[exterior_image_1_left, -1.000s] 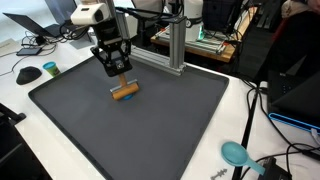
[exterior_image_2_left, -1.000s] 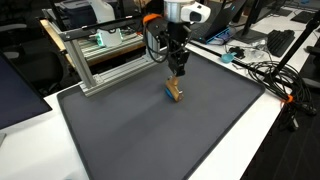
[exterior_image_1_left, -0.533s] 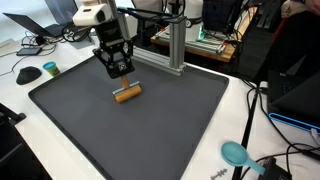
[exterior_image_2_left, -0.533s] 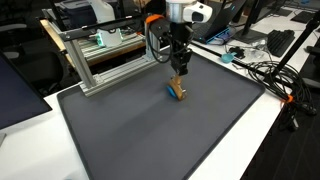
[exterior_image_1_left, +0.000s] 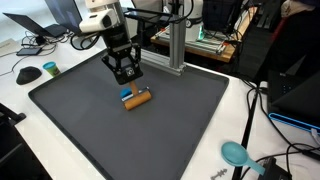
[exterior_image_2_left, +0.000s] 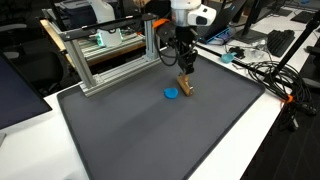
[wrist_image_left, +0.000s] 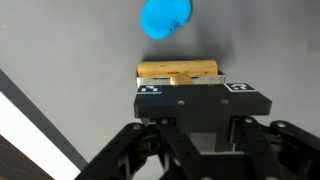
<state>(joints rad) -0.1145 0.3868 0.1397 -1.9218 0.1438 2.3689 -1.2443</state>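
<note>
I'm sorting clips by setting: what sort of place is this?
Probably a robotics lab or office workbench: an aluminium extrusion frame stands at the edge of a dark work mat, and a computer mouse and loose cables lie on the white tables around it.

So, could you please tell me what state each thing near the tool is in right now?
tool: shut on the wooden roller.
wooden roller: gripped in the tool; on or just above the grey mat, I cannot tell.
blue disc: lying flat on the grey mat beside the wooden roller, free of the tool.
grey mat: spread flat on the table.
</note>
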